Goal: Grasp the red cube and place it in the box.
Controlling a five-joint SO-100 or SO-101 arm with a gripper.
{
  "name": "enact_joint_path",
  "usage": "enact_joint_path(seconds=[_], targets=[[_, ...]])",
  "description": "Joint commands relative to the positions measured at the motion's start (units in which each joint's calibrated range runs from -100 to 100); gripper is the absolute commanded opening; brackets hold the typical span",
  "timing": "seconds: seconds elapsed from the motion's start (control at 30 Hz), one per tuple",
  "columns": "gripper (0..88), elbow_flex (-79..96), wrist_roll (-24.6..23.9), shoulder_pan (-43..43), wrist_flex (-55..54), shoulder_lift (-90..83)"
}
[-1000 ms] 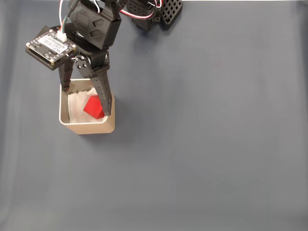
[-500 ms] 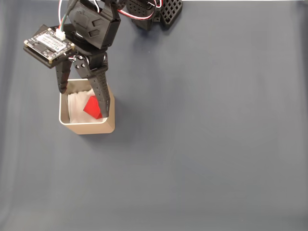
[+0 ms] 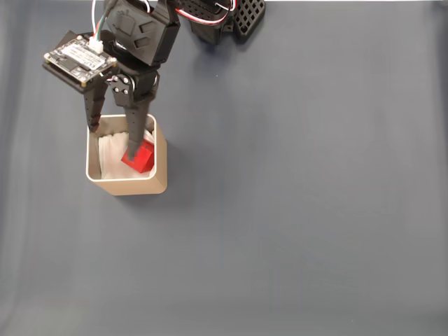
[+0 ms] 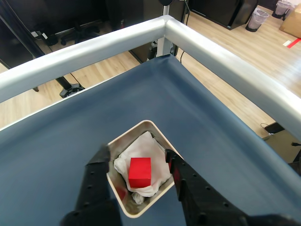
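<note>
The red cube (image 3: 143, 159) lies inside the box (image 3: 130, 185) on its crumpled white lining, towards the box's right side in the fixed view. The wrist view looks down into the box (image 4: 141, 125), where the red cube (image 4: 140, 172) rests free on the lining. My gripper (image 3: 112, 138) hangs over the box, open, with one finger by the box's left rim and the other over the cube's left edge. In the wrist view the gripper (image 4: 136, 159) straddles the box, and both black fingers stand apart from the cube.
The arm's black base (image 3: 227, 17) stands at the table's far edge, and a camera board (image 3: 78, 59) juts out left of the wrist. A blue-grey cloth (image 3: 301, 210) covers the table. In the wrist view a silver rail (image 4: 221, 61) borders the table.
The gripper has risen and swung a little. Its right finger has moved from the box's right wall to over the cube. The cube stays in the box.
</note>
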Motion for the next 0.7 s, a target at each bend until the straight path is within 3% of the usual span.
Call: enact_joint_path(seconds=[0.0,0.17,0.67], targets=[[12.0,-0.5,1.1,0.4,-2.0,-1.9],[0.2,-0.7,1.3,-0.7,-3.1,-2.1],[0.1,3.2,-0.2,-18.7,-3.1,-13.6]])
